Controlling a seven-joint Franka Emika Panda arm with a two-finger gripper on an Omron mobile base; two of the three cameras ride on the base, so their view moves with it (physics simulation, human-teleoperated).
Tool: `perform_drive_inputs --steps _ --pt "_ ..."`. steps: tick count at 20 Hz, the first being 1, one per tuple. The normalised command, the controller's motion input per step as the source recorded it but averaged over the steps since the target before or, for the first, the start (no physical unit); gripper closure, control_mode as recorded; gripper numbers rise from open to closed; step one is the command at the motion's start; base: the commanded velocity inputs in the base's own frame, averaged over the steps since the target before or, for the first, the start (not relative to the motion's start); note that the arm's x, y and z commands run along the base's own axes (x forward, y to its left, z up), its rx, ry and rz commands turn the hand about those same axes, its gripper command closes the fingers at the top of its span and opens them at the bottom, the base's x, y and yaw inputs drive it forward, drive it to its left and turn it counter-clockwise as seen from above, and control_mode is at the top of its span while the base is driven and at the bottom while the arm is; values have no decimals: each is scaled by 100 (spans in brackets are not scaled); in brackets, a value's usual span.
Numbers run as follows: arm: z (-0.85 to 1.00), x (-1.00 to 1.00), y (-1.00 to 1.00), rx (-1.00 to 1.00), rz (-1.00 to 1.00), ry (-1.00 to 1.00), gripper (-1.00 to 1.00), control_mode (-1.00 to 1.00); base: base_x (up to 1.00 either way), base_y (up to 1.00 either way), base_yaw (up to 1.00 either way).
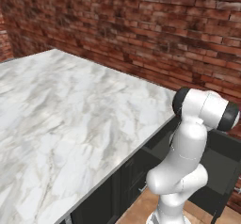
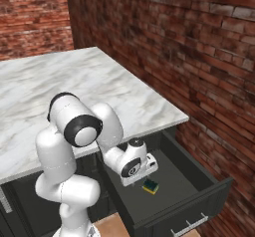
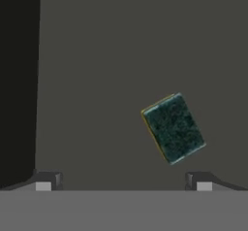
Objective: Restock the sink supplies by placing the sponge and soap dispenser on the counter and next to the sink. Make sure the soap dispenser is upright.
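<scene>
One sponge: lying flat on the floor of the open drawer, dark green side up, a thin yellow edge showing along one side.
Sponge [image 3: 173, 127]: turned at an angle to the drawer walls, apart from every wall, nothing touching it.
Sponge, right base view [image 2: 150, 186]: small yellow-green block on the drawer floor, just beside and below the hand.
Drawer [image 2: 199, 201]: dark, pulled out from under the desk edge, chrome handle on its front.
End effector [image 3: 123, 181]: spread wide, holding nothing; two dark tips far apart, sponge above the space between them and nearer the right tip in the hand view.
End effector, height: above the drawer floor, clear of the sponge, no contact visible.
Hand [image 2: 134, 166]: reaching down into the drawer, below the desk edge, pointing straight down.
Desk [image 1: 61, 119]: white-and-grey veined marble, above the drawer, over dark cabinet fronts.
Arm [image 1: 188, 152]: white with dark joints, standing in front of the drawer, elbow raised to about desk height.
Wall [image 2: 199, 57]: red brick, behind and beside the drawer.
Drawer wall [image 3: 17, 79]: darker band down the left of the hand view, well apart from the sponge.
Floor [image 1: 141, 209]: tan, under the arm's base and in front of the drawer.
</scene>
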Motion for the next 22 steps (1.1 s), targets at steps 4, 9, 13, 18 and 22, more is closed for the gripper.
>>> perform_drive_inputs --steps 4,9,13,18,22 --pt "-7 28 -12 3 6 3 -100 -100 0 0 0" --pt "-6 35 -27 7 5 8 -100 -100 0 0 0" --pt "-27 32 -24 5 5 8 -100 -100 0 0 0" --pt "-48 22 -14 0 3 5 -100 -100 0 0 0" --pt "-37 21 -2 0 2 2 -100 -100 0 0 0"
